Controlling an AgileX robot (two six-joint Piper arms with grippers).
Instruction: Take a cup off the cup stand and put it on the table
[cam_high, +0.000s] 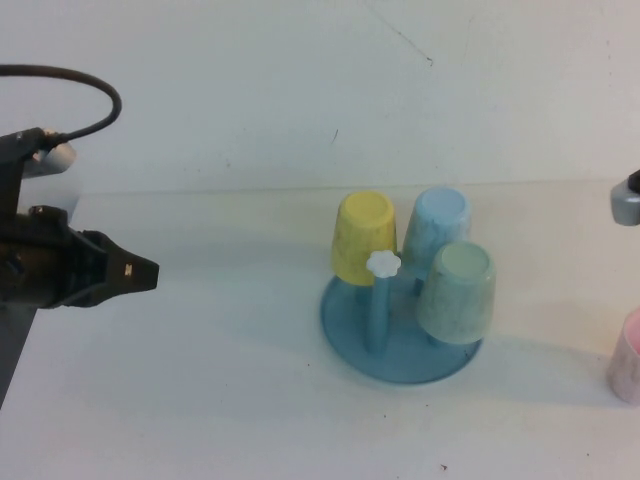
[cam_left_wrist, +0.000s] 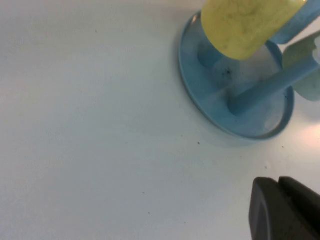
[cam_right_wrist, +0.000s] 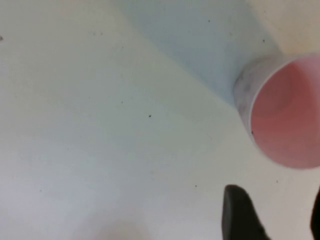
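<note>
Pink cup (cam_high: 628, 360) stands on the tabletop (cam_high: 200, 400) at four o'clock of the cup stand (cam_high: 400, 345); right gripper (cam_right_wrist: 272, 212) released above it, left gripper (cam_high: 135, 272) clenched, parked at nine o'clock. Only retreat remains.

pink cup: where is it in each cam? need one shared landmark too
High view: pink cup on the table, cut off by the right edge, right of the cup stand.
Left wrist view: not in it; shut left gripper hangs left of the stand.
Right wrist view: pink cup mouth-up, clear of the open right gripper.
Shared landmark: the white table.
</note>
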